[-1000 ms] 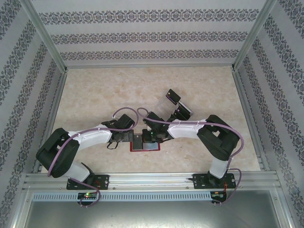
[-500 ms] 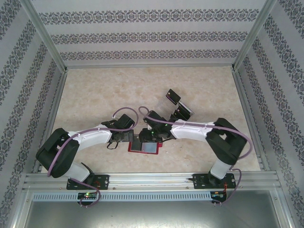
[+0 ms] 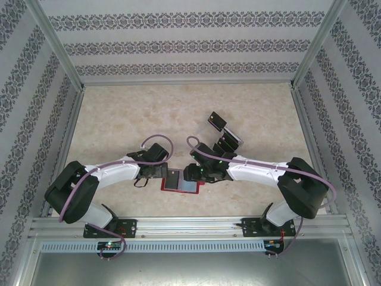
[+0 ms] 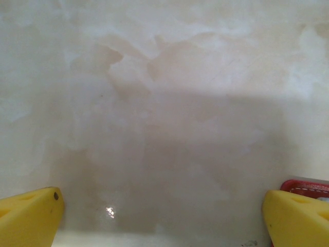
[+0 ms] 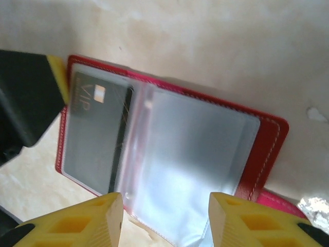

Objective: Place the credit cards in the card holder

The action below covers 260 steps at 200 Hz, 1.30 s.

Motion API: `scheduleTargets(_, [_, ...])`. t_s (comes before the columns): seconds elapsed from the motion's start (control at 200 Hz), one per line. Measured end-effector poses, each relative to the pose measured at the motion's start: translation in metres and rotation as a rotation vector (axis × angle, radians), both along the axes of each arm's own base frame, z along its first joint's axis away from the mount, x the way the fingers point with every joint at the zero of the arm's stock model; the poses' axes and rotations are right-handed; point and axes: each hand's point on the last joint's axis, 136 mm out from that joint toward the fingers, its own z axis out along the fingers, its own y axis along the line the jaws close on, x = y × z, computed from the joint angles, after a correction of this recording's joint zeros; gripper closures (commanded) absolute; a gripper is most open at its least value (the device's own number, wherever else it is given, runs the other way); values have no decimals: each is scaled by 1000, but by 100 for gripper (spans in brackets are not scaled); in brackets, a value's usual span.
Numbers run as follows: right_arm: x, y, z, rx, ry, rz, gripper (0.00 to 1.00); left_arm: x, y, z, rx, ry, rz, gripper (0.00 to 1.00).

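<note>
Right gripper (image 5: 164,218) has just let go and drawn back right, jaws half apart and empty. One credit card (image 5: 97,128) now sits pocketed in the open card holder (image 5: 270,135), near centre. Left gripper (image 4: 162,213) is spread wide, empty, at the holder's left edge.

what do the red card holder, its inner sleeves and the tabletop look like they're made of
Card holder: red leather or imitation, matte, with a stitched edge. Inner sleeves: clear glossy plastic; a black card shows through one. Tabletop: glossy marble-patterned surface, perhaps laminate.
</note>
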Motion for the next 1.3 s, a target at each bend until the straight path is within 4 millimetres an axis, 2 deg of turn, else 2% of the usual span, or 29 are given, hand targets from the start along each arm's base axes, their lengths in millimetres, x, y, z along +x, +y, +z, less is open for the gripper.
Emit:
scheduleTargets(0.185, [-24, -4, -16, -37, 45, 4, 52, 0, 0, 0, 0, 0, 0, 0])
scheduleTargets(0.34, [-35, -3, -15, -35, 50, -3, 53, 0, 0, 0, -4, -5, 0, 0])
scheduleTargets(0.874, [-43, 1, -14, -31, 62, -20, 60, 0, 0, 0, -10, -13, 0, 0])
scheduleTargets(1.164, [-47, -1, -23, -57, 82, -21, 61, -1, 0, 0, -12, -16, 0, 0])
scheduleTargets(1.299, [-47, -2, -26, -64, 86, -21, 65, -1, 0, 0, -13, -16, 0, 0])
